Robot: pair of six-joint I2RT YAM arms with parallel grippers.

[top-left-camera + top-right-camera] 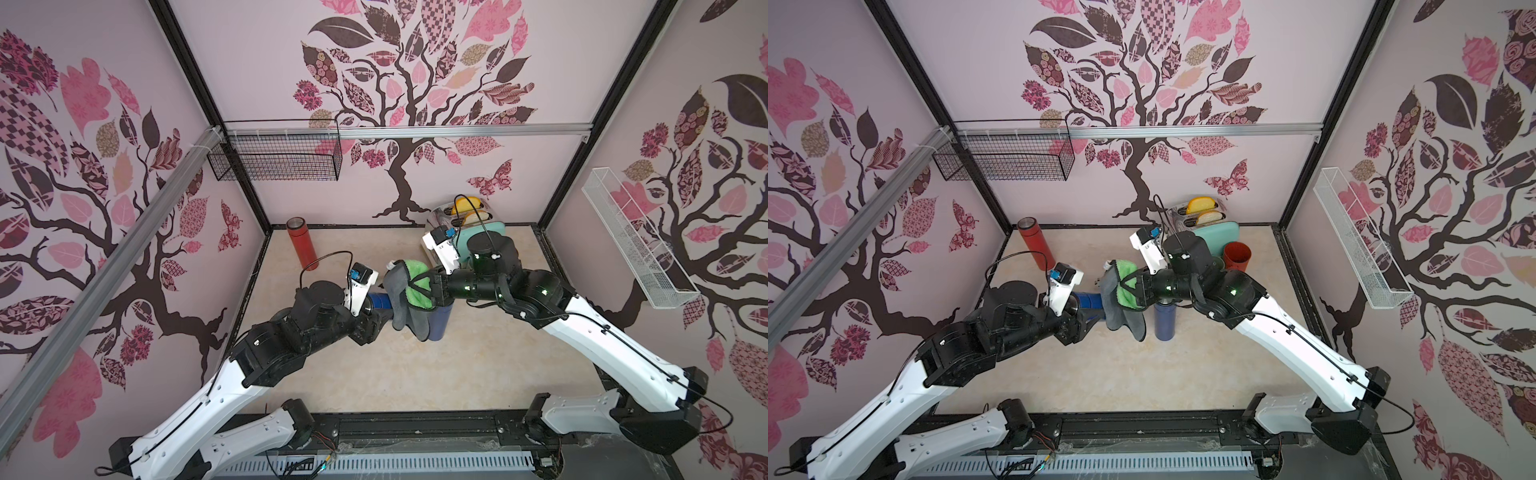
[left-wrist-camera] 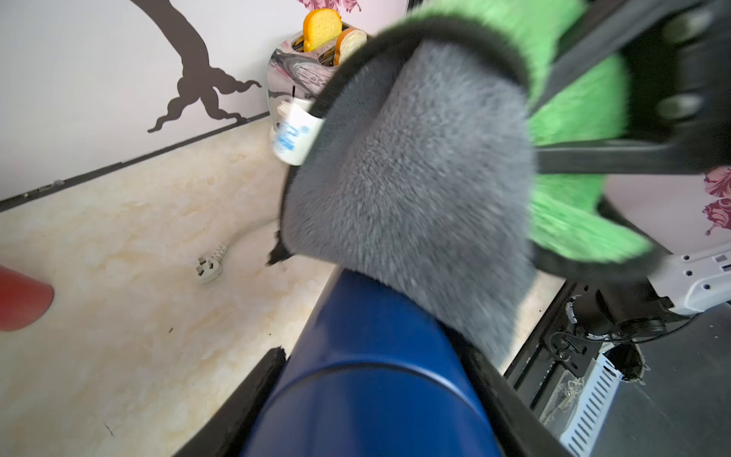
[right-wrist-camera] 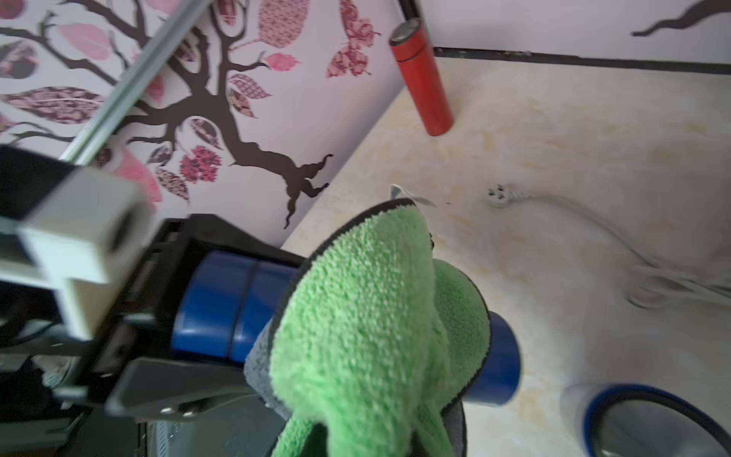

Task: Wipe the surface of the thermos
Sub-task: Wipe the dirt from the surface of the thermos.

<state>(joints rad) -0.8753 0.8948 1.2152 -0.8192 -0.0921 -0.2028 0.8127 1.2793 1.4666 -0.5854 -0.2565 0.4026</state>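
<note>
A blue thermos lies level above the table, and my left gripper is shut on its body, with black fingers on either side. My right gripper is shut on a green and grey cloth. The cloth drapes over the thermos partway along its length, grey side down. The thermos's far end sticks out past the cloth.
A red thermos stands at the back left. A blue cylinder stands under the right arm. A toaster and a red cup sit at the back right, and a white plug with cord lies between the red thermos and the toaster.
</note>
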